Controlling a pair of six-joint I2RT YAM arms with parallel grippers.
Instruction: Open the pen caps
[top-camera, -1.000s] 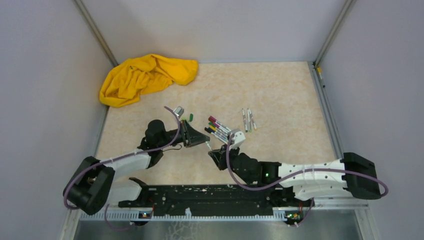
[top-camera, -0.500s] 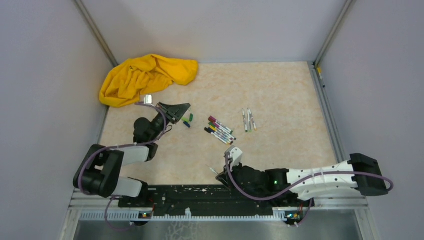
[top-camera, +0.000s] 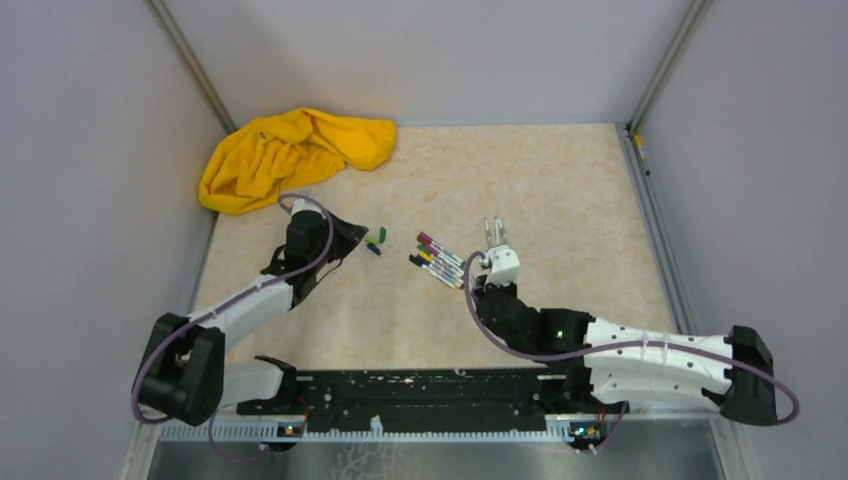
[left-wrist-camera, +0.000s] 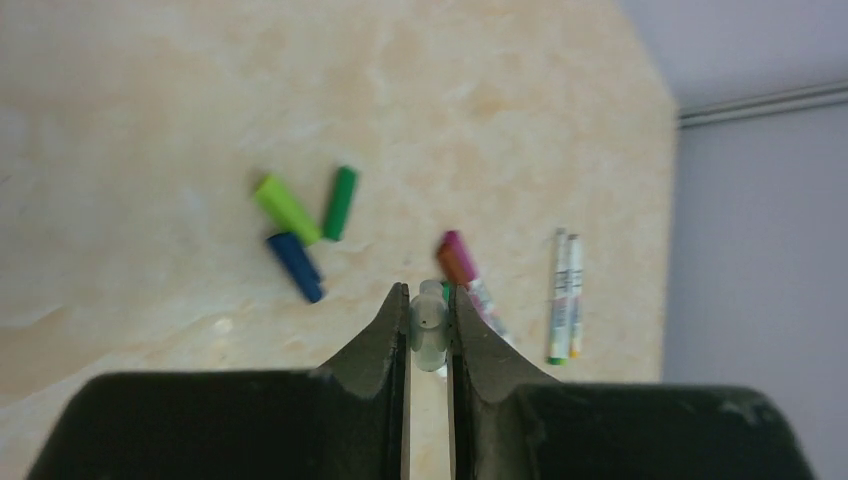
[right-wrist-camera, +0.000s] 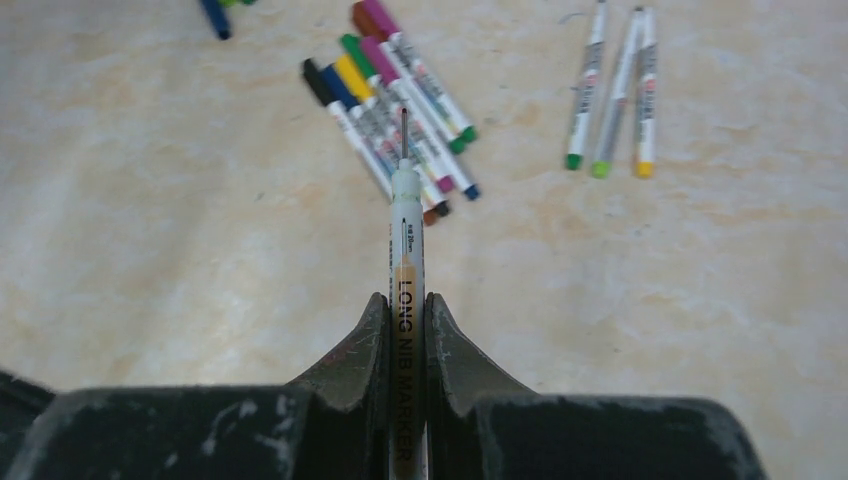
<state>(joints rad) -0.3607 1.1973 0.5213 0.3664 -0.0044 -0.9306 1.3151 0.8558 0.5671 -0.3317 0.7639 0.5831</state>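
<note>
Between the right gripper's (right-wrist-camera: 407, 318) jaws: uncapped pen (right-wrist-camera: 406, 225) clamped, nib forward. Just beyond the nib, a bunch of capped pens (right-wrist-camera: 395, 95); farther right, three pens (right-wrist-camera: 615, 90) side by side. Left gripper (left-wrist-camera: 428, 318) pinched on pale cap (left-wrist-camera: 428, 338); ahead-left, three loose caps (left-wrist-camera: 300, 218), green and blue.

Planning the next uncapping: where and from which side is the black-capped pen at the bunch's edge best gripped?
Grip the black-capped pen on its white barrel, about mid-length, coming straight down with jaws across it. It lies flat; its outer side faces bare table, but the blue-capped pen lies tight alongside, so that jaw has little room.
</note>
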